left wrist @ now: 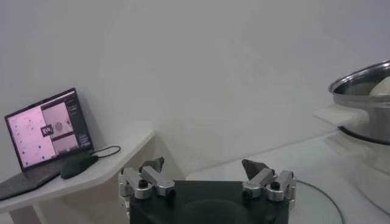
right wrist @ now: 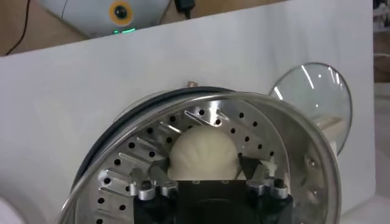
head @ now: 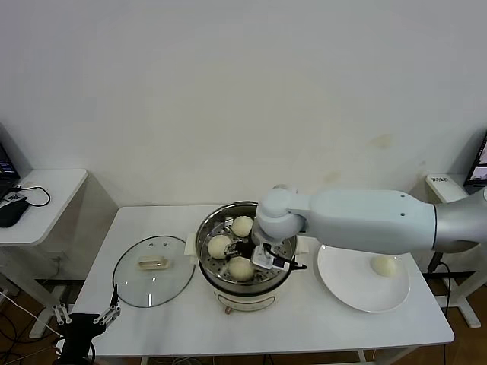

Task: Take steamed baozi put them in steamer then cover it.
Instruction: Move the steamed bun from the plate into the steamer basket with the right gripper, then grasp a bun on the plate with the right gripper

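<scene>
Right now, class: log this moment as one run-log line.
right gripper: open around bun in steamer | buns in steamer: three | plate: one bun | lid: off | left gripper: open, idle

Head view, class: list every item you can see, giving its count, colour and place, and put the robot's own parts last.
baozi: four, cream-white; three in the steamer, one on the plate.
steamer: one, steel on cream base, table centre.
cover: one, clear glass, flat on the table on the steamer's left.
plate: one, white, on the steamer's right.
laptop: one, dark, on the side table.
mouse: one, black, side table.
right gripper: open around a bun inside the steamer.
left gripper: open, parked near the cover.
</scene>
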Controlling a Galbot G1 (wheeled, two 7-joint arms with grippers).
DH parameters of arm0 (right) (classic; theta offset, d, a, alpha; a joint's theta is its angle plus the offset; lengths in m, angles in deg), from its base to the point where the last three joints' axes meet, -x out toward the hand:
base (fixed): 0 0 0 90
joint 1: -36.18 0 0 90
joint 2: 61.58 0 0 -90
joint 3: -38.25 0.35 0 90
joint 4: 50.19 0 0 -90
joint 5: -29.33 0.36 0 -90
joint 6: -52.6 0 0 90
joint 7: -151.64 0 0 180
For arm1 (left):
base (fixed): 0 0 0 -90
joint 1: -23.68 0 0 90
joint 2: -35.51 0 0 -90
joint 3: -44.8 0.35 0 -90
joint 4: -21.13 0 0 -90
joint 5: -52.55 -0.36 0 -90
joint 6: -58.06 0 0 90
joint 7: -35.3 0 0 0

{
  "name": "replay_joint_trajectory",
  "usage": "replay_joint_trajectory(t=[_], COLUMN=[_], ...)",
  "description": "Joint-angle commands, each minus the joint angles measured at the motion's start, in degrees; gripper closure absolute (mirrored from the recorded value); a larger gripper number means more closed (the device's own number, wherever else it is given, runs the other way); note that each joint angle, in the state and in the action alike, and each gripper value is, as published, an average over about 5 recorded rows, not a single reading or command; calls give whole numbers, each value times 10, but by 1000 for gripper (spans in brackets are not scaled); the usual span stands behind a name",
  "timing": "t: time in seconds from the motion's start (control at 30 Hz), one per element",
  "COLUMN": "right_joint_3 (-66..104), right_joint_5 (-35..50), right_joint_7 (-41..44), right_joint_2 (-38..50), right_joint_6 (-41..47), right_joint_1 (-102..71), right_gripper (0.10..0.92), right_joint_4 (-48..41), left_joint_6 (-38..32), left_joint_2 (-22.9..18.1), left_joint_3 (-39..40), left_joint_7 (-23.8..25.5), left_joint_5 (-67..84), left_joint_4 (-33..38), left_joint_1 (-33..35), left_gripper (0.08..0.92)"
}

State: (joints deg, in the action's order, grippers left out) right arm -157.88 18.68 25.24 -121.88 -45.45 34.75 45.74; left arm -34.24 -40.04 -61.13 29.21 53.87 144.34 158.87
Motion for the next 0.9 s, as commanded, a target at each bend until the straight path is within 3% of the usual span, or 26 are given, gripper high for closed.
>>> replay_joint_trajectory(t=[0.03, 0.2, 0.47, 0.67, 0.9], right_joint_3=[42, 81, 109, 135, 217], right_joint_5=[27, 80, 182, 162, 93], right_joint_7=[13, 59, 110, 111, 112], right_joint_2=[19, 65, 195, 321, 399], right_joint_6=[-10, 23, 159, 232, 234], right_joint_1=[38, 76, 85, 32, -103], right_gripper=[207, 203, 203, 203, 203], right_joint_4=[-5, -35, -33, 5, -14], left_joint_6=[0, 0, 1, 2, 3], left_joint_2=[1, 6, 16, 25, 35], left_joint_3=[0, -3, 2, 12, 24], left_joint_7=[0, 0, 1, 2, 3], left_joint_5=[0, 0, -1, -2, -4], left_joint_4=[-1, -1, 8, 8, 6], left_joint_1=[0, 0, 3, -1, -6], left_gripper=[177, 177, 177, 177, 177])
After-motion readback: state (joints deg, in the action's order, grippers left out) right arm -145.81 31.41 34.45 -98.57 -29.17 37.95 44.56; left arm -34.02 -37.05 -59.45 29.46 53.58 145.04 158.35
